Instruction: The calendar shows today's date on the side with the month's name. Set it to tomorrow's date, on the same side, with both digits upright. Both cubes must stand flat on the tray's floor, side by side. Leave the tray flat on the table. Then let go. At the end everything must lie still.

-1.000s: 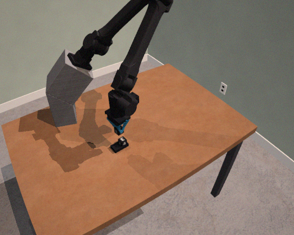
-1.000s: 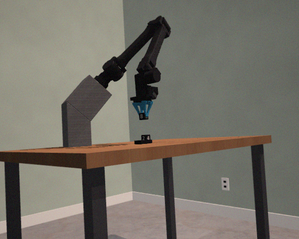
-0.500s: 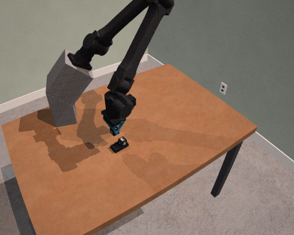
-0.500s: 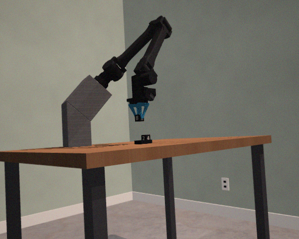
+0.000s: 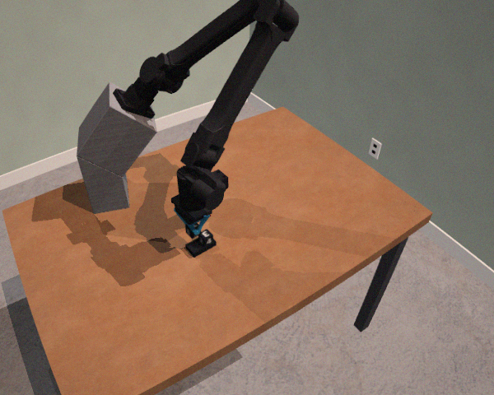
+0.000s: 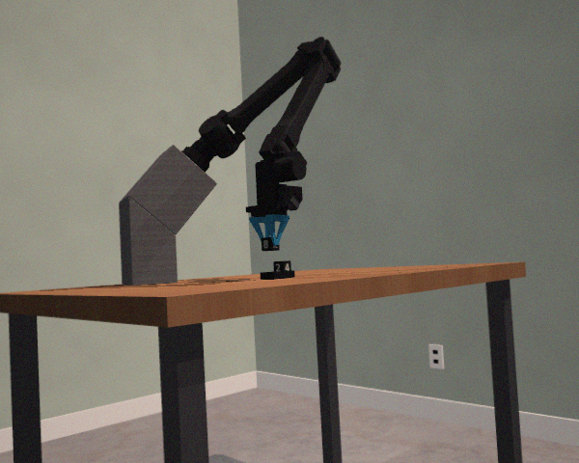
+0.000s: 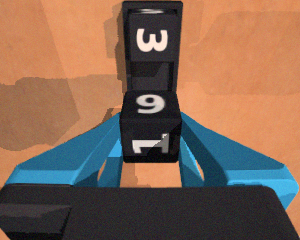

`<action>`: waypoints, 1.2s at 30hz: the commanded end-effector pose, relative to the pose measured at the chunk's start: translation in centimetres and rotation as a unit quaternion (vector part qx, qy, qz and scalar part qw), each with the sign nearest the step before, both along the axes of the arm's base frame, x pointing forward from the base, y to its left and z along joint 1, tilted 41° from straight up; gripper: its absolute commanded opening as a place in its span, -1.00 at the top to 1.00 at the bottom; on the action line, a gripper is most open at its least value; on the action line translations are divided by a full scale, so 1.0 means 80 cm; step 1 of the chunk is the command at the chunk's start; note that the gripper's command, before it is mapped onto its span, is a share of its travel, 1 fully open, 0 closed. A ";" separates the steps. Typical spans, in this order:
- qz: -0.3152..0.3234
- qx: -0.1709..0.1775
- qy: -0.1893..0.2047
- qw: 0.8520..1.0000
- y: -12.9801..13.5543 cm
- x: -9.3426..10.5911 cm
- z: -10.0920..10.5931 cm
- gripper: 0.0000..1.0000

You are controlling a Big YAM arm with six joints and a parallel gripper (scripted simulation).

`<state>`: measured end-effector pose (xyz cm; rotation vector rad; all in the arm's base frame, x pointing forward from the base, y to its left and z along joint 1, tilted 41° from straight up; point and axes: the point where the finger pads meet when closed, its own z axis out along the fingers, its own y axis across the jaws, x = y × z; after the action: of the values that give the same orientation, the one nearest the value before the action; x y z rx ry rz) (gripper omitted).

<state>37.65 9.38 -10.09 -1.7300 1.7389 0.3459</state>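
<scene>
The black tray lies flat on the table. One black cube stands in its far half in the wrist view, with a 3 on top and a 2 and a 4 on sides seen in the exterior view. The other half is bare. My gripper is shut on the other black cube, held above the table near the tray's bare end. The held cube shows 8, 1 and a 9-like digit. No month name is legible.
The wooden table bears the arm's grey angled pedestal at the back left. Arm shadows fall across the table around the tray. No other loose objects show on it.
</scene>
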 end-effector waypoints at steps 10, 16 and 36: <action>-0.003 0.003 0.001 1.000 0.023 0.007 -0.021 0.45; -0.004 0.004 -0.009 1.000 0.024 0.015 -0.013 0.45; -0.002 0.003 -0.012 1.000 0.023 0.015 -0.013 0.45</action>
<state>38.30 10.95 -11.72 -1.7185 1.7457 0.3498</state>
